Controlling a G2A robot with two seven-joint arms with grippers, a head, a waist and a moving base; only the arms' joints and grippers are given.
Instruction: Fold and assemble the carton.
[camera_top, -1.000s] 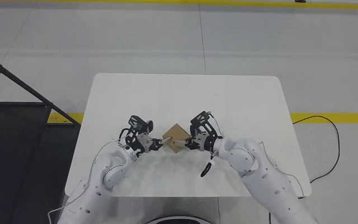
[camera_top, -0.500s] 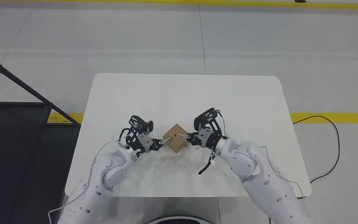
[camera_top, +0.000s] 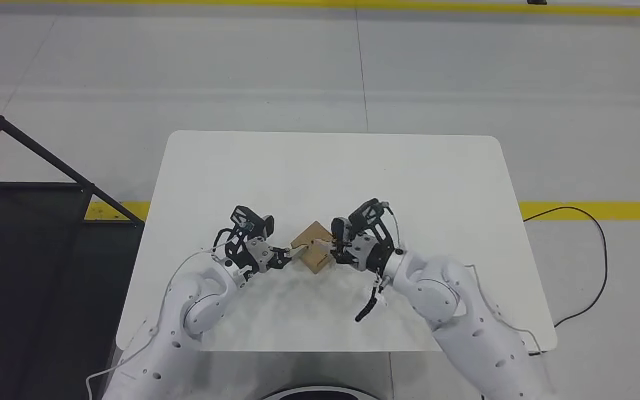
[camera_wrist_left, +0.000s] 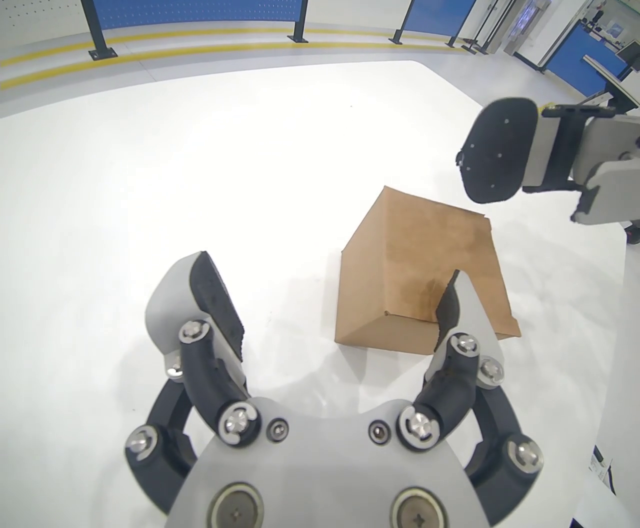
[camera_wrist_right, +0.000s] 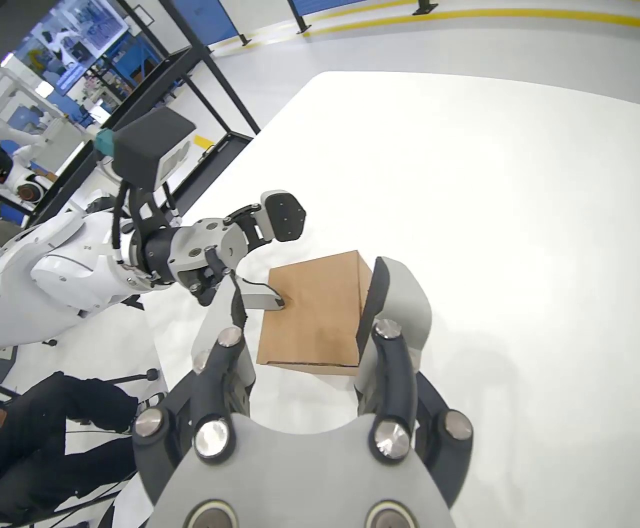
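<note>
A small brown carton (camera_top: 313, 248) stands closed on the white table (camera_top: 420, 180), near the front middle. My left gripper (camera_top: 283, 257) is open at the carton's left side, and one of its fingertips (camera_wrist_right: 274, 300) rests on the carton's (camera_wrist_right: 315, 310) upper face. In the left wrist view that gripper (camera_wrist_left: 330, 272) has one finger in front of the carton (camera_wrist_left: 425, 260). My right gripper (camera_top: 338, 243) is open on the carton's right side. In its own view the right gripper (camera_wrist_right: 302, 280) has one finger on each side of the box, held slightly above it.
Bare white tabletop lies all around the carton, with wide room behind it and to the right. A dark metal frame (camera_top: 40, 160) stands off the table's left edge. On the floor at the right lies a black cable (camera_top: 590, 250).
My right gripper has shifted a little left and turned, closing in over the carton. The left gripper and the carton have hardly moved.
</note>
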